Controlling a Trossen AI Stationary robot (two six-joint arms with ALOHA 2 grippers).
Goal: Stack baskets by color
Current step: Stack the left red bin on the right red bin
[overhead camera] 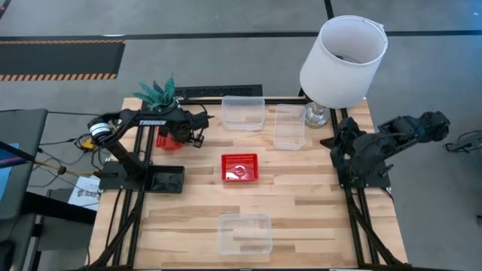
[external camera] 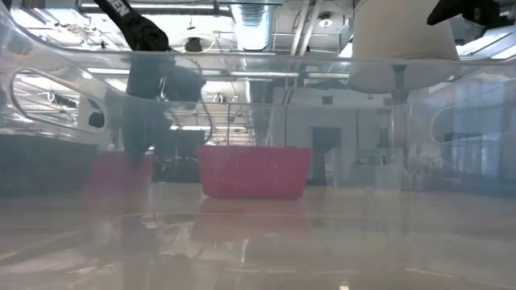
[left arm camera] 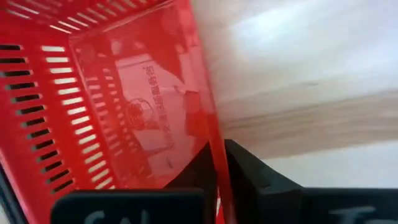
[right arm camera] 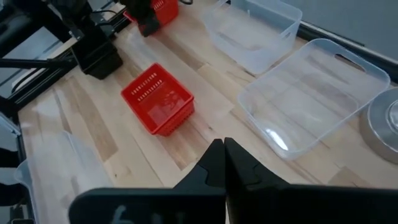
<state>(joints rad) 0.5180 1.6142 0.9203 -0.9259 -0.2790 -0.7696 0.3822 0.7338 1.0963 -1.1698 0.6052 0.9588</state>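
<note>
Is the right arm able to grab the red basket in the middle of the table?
Probably yes. The right gripper is shut and empty, and the red basket sits alone on bare wood with nothing between them. The clear baskets lie off to the side. Whether it reaches that far is uncertain.

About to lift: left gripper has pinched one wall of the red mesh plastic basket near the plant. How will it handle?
The red mesh plastic basket probably lifts lightly: thin slotted walls, nothing visible inside. Held by one wall in the left gripper, it may hang tilted. The thin wall could flex slightly.
</note>
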